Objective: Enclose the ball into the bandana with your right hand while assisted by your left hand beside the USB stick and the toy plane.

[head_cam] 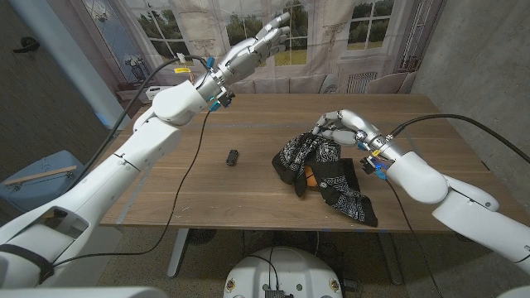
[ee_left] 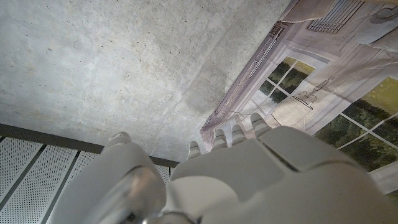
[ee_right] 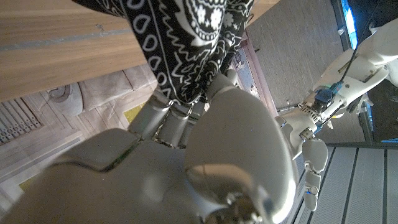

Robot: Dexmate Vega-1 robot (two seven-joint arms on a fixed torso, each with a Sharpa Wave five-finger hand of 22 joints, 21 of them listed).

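A black bandana [head_cam: 325, 170] with white paisley print lies crumpled on the wooden table [head_cam: 207, 190], right of the middle. My right hand [head_cam: 342, 127] grips its far edge, fingers curled into the cloth. In the right wrist view the bandana [ee_right: 186, 25] hangs from those fingers [ee_right: 171, 118]. An orange-brown patch [head_cam: 308, 176] shows in a gap between the folds; I cannot tell whether it is the ball. A small black USB stick [head_cam: 233, 157] lies left of the cloth. My left hand [head_cam: 258, 41] is raised high over the table's far side, fingers spread and holding nothing; the left hand [ee_left: 249, 168] faces the wall.
A printed backdrop of windows [head_cam: 315, 41] hangs behind the table. A concrete wall [head_cam: 489, 58] stands on the right. My left arm [ee_right: 348, 68] shows in the right wrist view. Bare wood lies left of the USB stick.
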